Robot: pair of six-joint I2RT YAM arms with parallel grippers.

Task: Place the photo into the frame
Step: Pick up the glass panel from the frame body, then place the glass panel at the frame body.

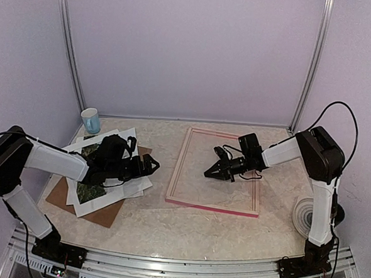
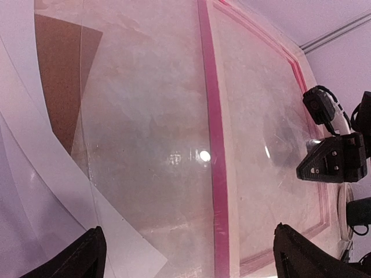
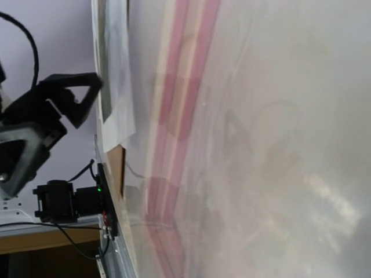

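Note:
The frame (image 1: pixel 211 207) lies flat mid-table with its pale face up, and its near rail runs through the left wrist view (image 2: pixel 211 145). The photo (image 1: pixel 90 192) lies at the left among white sheets, showing as dark green patches partly covered by my left arm. My left gripper (image 1: pixel 150 165) is open and empty, low over the right edge of that stack, its fingertips (image 2: pixel 87 255) far apart. My right gripper (image 1: pixel 210 172) hovers low inside the frame and points left. Its own fingers do not show in the blurred right wrist view.
A brown backing board (image 1: pixel 105 213) lies under the white mat and sheets (image 1: pixel 119 138). A clear sheet (image 2: pixel 145 116) lies between the stack and the frame. A blue-and-white cup (image 1: pixel 91 120) stands at the back left. A white roll (image 1: pixel 303 215) lies beside the right arm.

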